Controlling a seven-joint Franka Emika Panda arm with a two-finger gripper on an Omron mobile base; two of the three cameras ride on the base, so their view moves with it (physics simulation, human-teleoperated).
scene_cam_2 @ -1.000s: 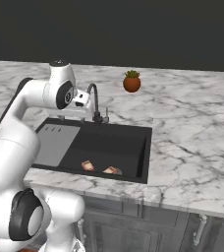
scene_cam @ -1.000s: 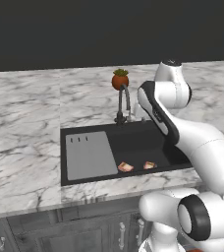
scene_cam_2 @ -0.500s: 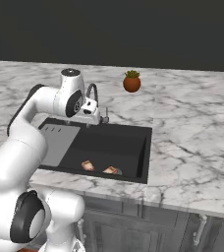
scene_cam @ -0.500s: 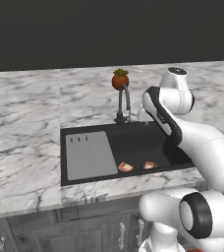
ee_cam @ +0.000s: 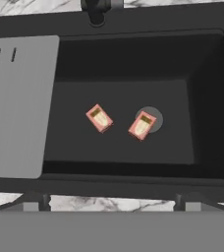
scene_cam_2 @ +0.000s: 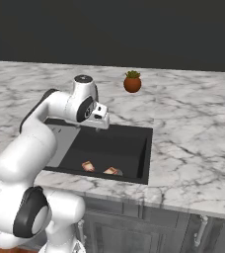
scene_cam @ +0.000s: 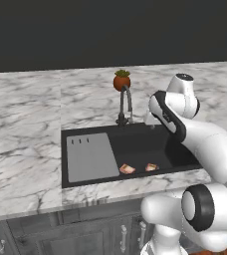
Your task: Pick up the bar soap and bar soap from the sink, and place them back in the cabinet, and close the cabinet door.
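I hold my gripper (scene_cam_2: pixel 100 118) high above the sink (ee_cam: pixel 210 59), looking straight down into the basin, so I can line up on a bar before reaching in; whether its fingers are spread or pressed together I cannot tell. Two bar soaps lie flat on the basin floor, near its front edge and just apart: the left bar soap (ee_cam: pixel 99 118) on bare floor, the right bar soap (ee_cam: pixel 142 125) over the round drain; I count one faucet (scene_cam: pixel 125 103), one potted plant (scene_cam: pixel 121 79) on the counter (scene_cam: pixel 26 109) behind it, and one flat drainboard (ee_cam: pixel 13 106)
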